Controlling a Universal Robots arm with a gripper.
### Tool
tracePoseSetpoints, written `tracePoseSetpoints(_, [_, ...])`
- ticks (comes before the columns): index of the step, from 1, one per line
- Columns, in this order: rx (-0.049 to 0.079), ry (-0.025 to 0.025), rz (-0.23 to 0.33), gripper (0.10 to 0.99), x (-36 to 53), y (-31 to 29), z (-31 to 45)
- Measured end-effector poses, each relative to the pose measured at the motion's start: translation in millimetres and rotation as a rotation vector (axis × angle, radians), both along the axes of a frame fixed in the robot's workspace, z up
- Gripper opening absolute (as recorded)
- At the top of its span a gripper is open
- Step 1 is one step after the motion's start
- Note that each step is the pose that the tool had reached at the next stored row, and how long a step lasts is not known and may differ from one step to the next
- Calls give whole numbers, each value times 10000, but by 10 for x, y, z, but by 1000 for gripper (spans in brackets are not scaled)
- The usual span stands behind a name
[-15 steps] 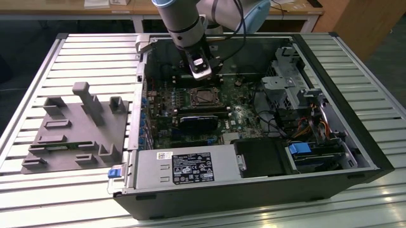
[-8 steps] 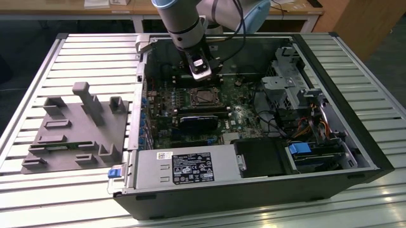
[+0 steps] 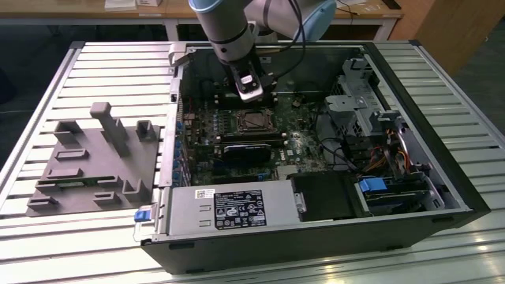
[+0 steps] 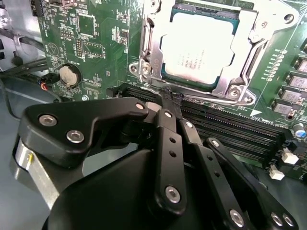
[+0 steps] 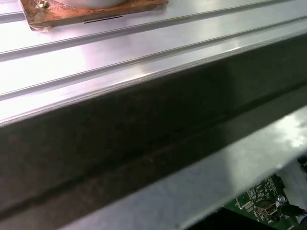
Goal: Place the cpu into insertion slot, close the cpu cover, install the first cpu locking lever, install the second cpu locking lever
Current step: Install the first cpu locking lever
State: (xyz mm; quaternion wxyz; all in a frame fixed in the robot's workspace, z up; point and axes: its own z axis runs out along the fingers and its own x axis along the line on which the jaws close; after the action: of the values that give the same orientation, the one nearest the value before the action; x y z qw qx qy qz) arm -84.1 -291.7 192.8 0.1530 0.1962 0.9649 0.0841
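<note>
— Item one: end effector?
— My gripper (image 4: 170, 98). The fingers are drawn together at the tips and I see nothing between them. It is inside the open computer case (image 3: 316, 242), with the tips at the memory slots (image 4: 230, 125), just beside the socket's edge.

— Item two: the cpu?
— The cpu (image 4: 196, 45) lies flat, silvery top up, in the insertion slot (image 3: 254, 120) on the motherboard (image 4: 96, 43).

— Item three?
— The cpu cover (image 4: 247, 45) is down flat, framing the chip, whose metal top shows through its window.

— Sundries?
— One coin battery (image 4: 68, 75) on the board. One grey fixture (image 3: 94, 160) on the slatted table (image 3: 457, 77), at the exterior view's left of the case.
</note>
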Motion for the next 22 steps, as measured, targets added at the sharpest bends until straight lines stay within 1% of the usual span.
tracePoseSetpoints(10, [-93,0,0,106,1,0,-38])
tracePoseSetpoints(22, [-87,0,0,106,3,0,-49])
